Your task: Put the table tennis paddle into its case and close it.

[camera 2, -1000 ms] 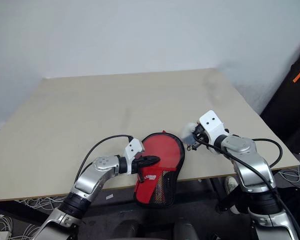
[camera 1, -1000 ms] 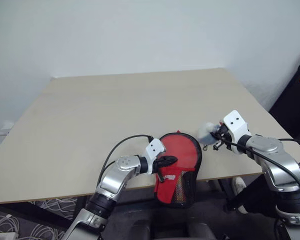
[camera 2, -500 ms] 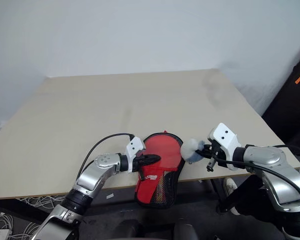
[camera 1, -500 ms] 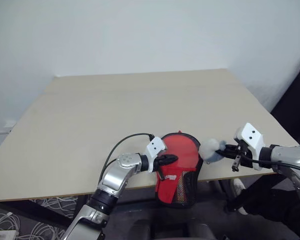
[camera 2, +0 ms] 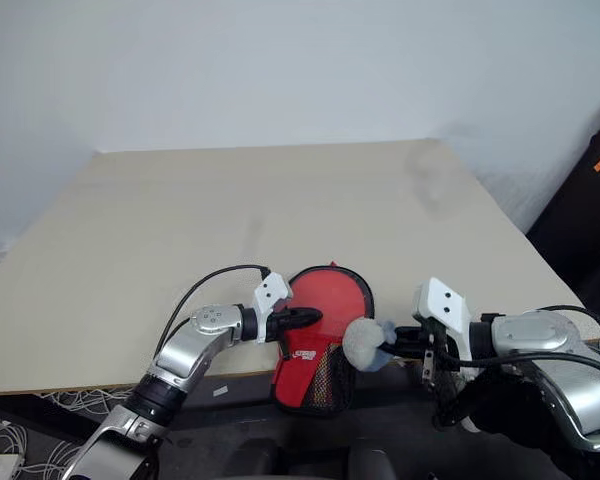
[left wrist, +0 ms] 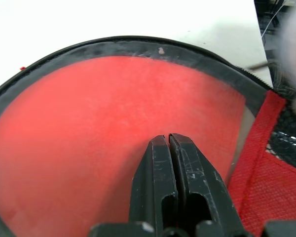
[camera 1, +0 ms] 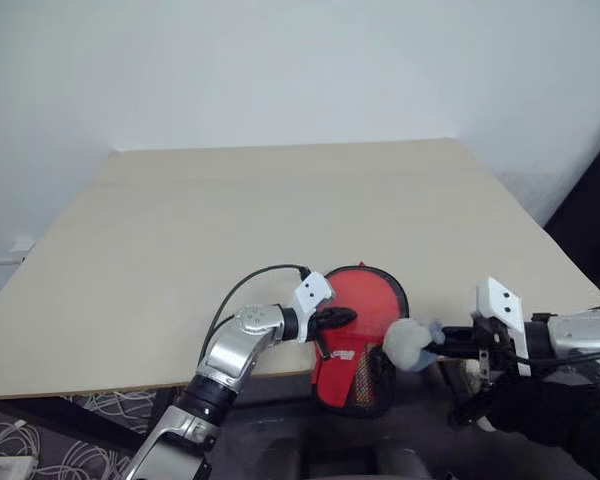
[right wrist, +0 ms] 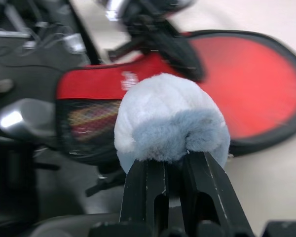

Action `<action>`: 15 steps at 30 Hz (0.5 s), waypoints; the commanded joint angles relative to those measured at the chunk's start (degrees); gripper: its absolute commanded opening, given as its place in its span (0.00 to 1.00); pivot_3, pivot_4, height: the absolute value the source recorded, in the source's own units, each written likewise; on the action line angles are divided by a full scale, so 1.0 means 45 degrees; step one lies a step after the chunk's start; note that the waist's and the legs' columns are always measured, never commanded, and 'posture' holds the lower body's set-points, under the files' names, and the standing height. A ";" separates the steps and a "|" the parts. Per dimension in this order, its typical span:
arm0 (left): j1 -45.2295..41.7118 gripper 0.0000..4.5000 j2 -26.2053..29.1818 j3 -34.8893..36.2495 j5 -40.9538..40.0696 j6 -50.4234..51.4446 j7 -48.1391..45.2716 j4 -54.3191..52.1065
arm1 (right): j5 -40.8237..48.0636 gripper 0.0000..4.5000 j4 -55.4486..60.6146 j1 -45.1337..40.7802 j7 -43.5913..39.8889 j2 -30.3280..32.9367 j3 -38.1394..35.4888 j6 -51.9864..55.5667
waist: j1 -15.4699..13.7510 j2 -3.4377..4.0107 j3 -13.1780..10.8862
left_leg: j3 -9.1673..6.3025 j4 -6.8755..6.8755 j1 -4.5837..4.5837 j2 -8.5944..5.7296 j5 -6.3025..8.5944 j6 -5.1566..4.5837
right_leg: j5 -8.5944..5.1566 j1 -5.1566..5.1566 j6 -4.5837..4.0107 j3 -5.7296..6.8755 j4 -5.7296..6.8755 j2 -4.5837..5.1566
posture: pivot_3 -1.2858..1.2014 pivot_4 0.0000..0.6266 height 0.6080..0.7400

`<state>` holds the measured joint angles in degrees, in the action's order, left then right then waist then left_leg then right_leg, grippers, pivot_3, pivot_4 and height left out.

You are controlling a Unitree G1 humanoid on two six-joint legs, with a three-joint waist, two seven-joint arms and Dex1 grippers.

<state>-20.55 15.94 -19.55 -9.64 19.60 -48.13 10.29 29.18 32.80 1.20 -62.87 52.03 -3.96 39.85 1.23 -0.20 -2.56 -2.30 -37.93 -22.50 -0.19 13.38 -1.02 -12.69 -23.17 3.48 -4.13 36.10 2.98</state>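
Since a second ago my right pincer (camera 1: pixel 435 349) has swung back from the bench's right side to the near edge, now just right of the case, carrying its fluffy pale pom-pom (camera 1: pixel 408 343) with it; my left arm hasn't shifted.

Bench (camera 1: pixel 280 220): bare apart from the case at the near edge.

Case (camera 1: pixel 362 335): round end rests on the bench, its narrow mesh end hangs off the near edge. Red disc fills the round part under clear plastic with black trim, which I read as the table tennis paddle (left wrist: pixel 113 128) already inside; handle hard to make out through the mesh. Can't tell how far the zip is done.

Left pincer (camera 1: pixel 342 318): fingers pressed shut, empty, tip laid on the case's red face, pinning it.

Right pincer: clamped on the pom-pom, which looks like the zip pull charm.

Handling guess: case soft and floppy, light, plastic face slick; paddle stiff inside. Best hold the trim or the pull, not the plastic face.
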 commanded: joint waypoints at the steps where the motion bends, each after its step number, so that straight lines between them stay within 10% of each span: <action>1: 0.0114 0.00 0.0235 -0.0253 0.0575 0.0424 0.0085 0.0794 | 0.0880 0.00 0.1287 0.0363 -0.0390 0.0288 -0.0175 -0.0016 | -0.0005 -0.0002 0.0004 | -0.0001 0.0002 -0.0002 0.0000 0.0002 0.0001 | 0.0000 0.0003 0.0000 0.0001 -0.0011 0.0000 | 0.52 0.00 1.00; 15: -0.0427 0.00 0.0074 -0.0382 0.0720 0.0320 -0.0122 0.1298 | 0.3331 0.00 0.4422 0.1996 -0.0171 0.0782 -0.0198 0.0436 | -0.0026 -0.0032 0.0007 | -0.0006 0.0002 -0.0003 0.0004 0.0028 -0.0008 | 0.0001 0.0033 0.0003 0.0021 -0.0068 0.0012 | 0.52 0.00 1.00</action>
<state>-23.11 15.91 -19.78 -8.94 19.58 -49.19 13.06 40.47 49.00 10.07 -63.20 55.01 -4.09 41.97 1.11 -0.34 -2.53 -2.34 -37.92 -22.51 -0.17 13.50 -1.06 -12.69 -23.01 3.49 -4.03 35.79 3.04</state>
